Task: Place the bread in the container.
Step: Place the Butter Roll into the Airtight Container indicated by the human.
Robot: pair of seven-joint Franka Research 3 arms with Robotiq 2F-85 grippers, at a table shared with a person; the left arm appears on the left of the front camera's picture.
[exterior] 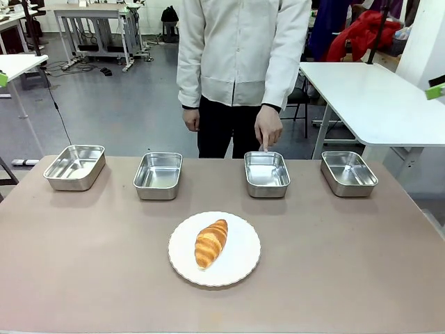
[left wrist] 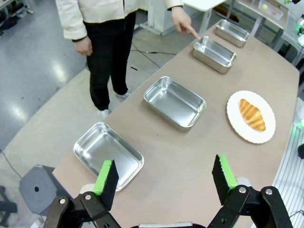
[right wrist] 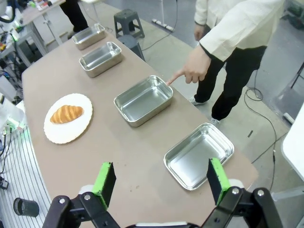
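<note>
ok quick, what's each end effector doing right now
left end effector: open, holding nothing
right end effector: open, holding nothing

A golden-brown, ridged croissant (exterior: 211,243) lay on a round white plate (exterior: 241,268) at the lower centre of the frame, on a tan table (exterior: 83,271). Across the middle stood four shallow rectangular stainless-steel pans in a row: a far-left pan (exterior: 74,168), a left-of-centre pan (exterior: 158,176), a right-of-centre pan (exterior: 267,175) and a far-right pan (exterior: 349,173). At the top centre a person in a white top pointed one hand (exterior: 268,127) downward, forefinger at the far rim of the right-of-centre pan.
</note>
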